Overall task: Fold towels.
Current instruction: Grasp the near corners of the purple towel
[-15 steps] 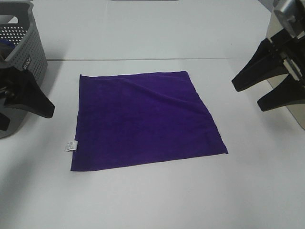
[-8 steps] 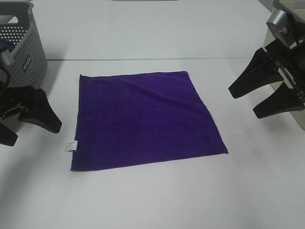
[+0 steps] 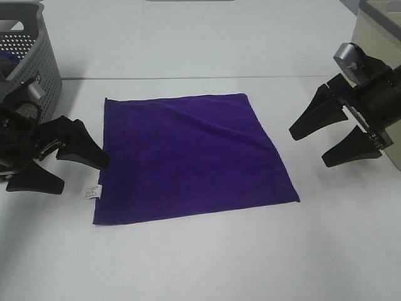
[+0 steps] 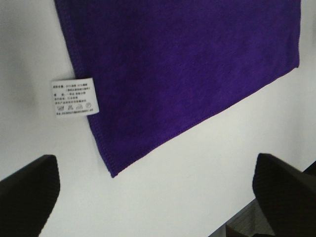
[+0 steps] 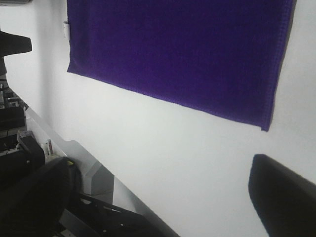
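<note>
One purple towel [image 3: 188, 157] lies flat, white tag [image 3: 93, 191] facing the left gripper [image 3: 81, 175].

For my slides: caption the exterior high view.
Deep purple square cloth towel lies flat on white table, open left gripper and right gripper flanking it.

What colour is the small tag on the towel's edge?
White with tiny dark print; the tag on the purple towel shows best in the left wrist view.
</note>
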### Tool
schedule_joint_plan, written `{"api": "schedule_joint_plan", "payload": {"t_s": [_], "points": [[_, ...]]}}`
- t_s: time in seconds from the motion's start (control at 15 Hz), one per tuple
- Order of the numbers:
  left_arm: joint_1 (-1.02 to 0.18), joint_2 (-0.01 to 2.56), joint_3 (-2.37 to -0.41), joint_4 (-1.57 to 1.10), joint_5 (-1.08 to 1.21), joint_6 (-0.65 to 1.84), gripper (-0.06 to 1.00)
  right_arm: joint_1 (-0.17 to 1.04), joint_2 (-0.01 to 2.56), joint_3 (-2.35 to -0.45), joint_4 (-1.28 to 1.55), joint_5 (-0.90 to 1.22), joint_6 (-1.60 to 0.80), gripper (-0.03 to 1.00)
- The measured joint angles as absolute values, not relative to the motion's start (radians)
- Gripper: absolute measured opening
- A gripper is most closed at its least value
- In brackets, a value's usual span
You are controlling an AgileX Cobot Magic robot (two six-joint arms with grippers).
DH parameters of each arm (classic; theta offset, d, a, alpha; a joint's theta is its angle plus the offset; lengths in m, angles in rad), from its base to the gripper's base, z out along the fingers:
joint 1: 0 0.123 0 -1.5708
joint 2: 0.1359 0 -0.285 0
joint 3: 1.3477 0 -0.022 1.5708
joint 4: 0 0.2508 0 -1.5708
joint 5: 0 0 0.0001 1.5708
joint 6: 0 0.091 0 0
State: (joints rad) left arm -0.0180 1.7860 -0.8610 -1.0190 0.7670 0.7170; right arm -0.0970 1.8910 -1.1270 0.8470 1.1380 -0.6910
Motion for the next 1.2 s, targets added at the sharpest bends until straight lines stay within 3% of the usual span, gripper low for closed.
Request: {"api": "schedule_joint_plan", "payload": {"t_s": [0.2, 1.2], "points": [[0.022, 1.872, -0.862, -1.117, 0.829, 0.831, 0.99, -0.097, 1.953, -1.187, 0.840, 1.135, -0.691, 0.95], [0.023, 1.977, -0.865, -1.136, 0.806, 0.898, 0.99, -0.097, 2.126, -1.190, 0.830, 0.981, -0.747, 0.93]]}}
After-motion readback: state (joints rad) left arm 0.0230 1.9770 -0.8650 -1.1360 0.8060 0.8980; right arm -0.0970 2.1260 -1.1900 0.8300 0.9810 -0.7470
